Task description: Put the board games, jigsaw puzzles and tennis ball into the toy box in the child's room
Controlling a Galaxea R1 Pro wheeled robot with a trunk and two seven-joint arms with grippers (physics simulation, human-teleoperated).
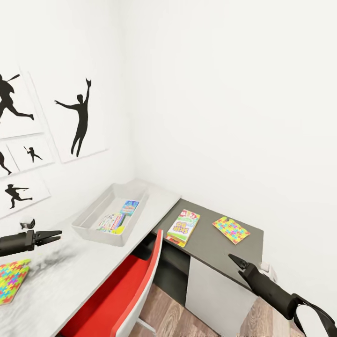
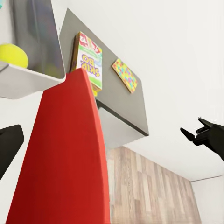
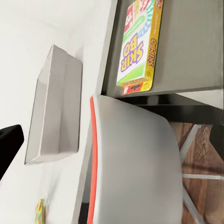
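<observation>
Toy box (image 1: 89,224): shallow light-grey bin on the light-grey upper top of the table (image 1: 61,281), near the corner; already holds two printed game boxes (image 1: 112,222) lying flat, and the tennis ball (image 2: 12,54) sits against its wall in the left wrist view
SKIP-BO board game (image 1: 183,227): flat on the lower dark-grey wing (image 1: 206,243), close to its front edge, well apart from the bin
Jigsaw puzzle, far (image 1: 230,230): flat on the same wing, just beside the SKIP-BO box, not touching it
Jigsaw puzzle, near (image 1: 11,281): flat on the upper top at the picture's left edge, below the left gripper
Left gripper (image 1: 55,235): hovers over the upper top, pointing toward the bin; fingers stand wide open with nothing between them
Right gripper (image 1: 233,258): hangs off the front of the wing, tip aimed at the wing; fingers stand wide open, empty
Red chair (image 1: 126,290): tucked between the arms at the desk's inner corner; likely in the way of a low reach
Handling, SKIP-BO: judged a light, stiff cardboard box with a slick printed face; best pinched across a long edge, perhaps slid to overhang the front first
Handling, puzzles: judged very thin and light, may flex; hard to get under lying flat, so take an edge or corner
Left to do: SKIP-BO and both puzzles still outside the bin
</observation>
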